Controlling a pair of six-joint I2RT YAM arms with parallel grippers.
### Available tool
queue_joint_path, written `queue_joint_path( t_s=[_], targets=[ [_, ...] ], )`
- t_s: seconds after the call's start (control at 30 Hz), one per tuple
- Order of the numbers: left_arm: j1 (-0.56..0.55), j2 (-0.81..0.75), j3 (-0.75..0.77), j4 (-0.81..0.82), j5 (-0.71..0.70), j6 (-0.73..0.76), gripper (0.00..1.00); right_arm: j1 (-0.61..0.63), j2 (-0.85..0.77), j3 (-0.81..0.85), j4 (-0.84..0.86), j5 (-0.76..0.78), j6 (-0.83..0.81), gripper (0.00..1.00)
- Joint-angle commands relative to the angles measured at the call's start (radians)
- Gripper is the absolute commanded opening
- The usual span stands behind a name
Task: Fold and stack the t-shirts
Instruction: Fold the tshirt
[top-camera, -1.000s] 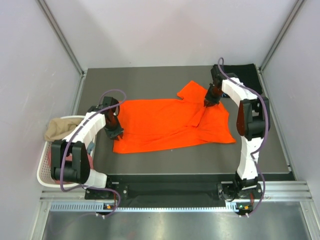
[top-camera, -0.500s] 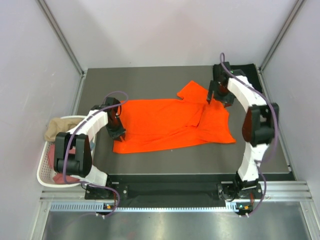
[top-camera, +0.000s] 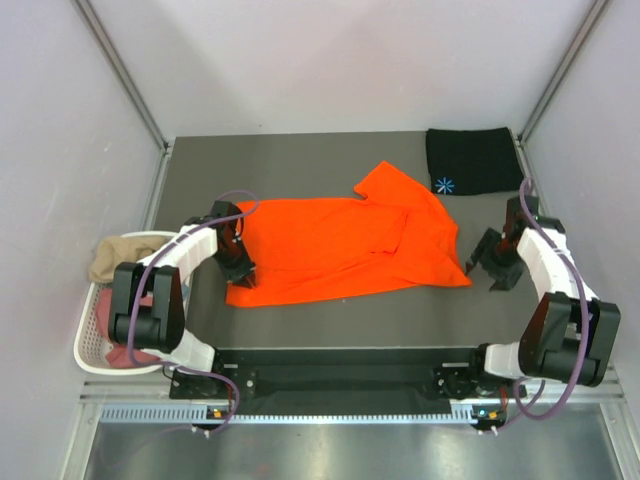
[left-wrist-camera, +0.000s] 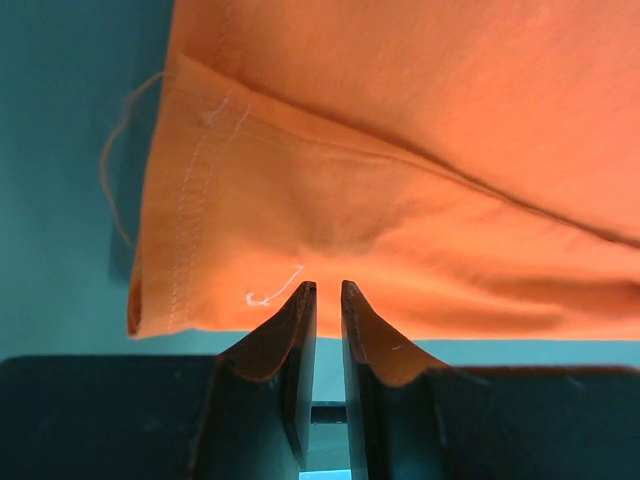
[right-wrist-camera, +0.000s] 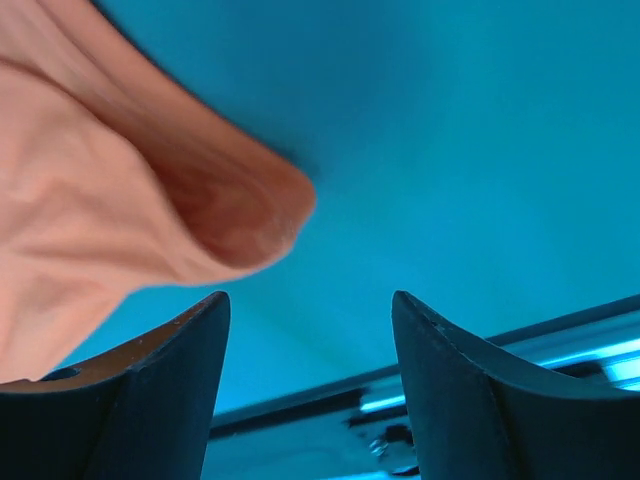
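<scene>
Tan t-shirt (top-camera: 118, 256) in white basket (top-camera: 90, 358)

Robot lab cell; bare panel walls (top-camera: 330, 60), aluminium frame rails (top-camera: 128, 85)

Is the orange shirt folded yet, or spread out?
Mostly spread: the orange t-shirt lies flat on the table, with only a flap near its right end turned over.

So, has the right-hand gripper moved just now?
Yes. The right gripper drew back from the orange t-shirt's right part toward the table's near edge, now beside the orange t-shirt.
</scene>
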Motion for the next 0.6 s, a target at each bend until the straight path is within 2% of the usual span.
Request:
queue_joint_path(
  t_s=[0.0,0.1,0.27,0.57],
  targets=[
    [0.005,0.01,-0.006,0.053,0.03,-0.008,0.21,-0.046,-0.069,-0.093,0.084,-0.194,0.104,0.66],
    [0.005,0.016,-0.009,0.061,0.037,-0.006,0.21,-0.092,-0.078,-0.164,0.127,-0.276,0.171,0.67],
    [0.005,0.013,-0.012,0.055,0.031,0.0,0.2,-0.127,-0.069,-0.186,0.145,-0.295,0.184,0.64],
    [0.007,0.011,-0.011,0.049,0.034,-0.001,0.2,-0.128,0.011,-0.193,0.231,-0.26,0.142,0.49]
  ],
)
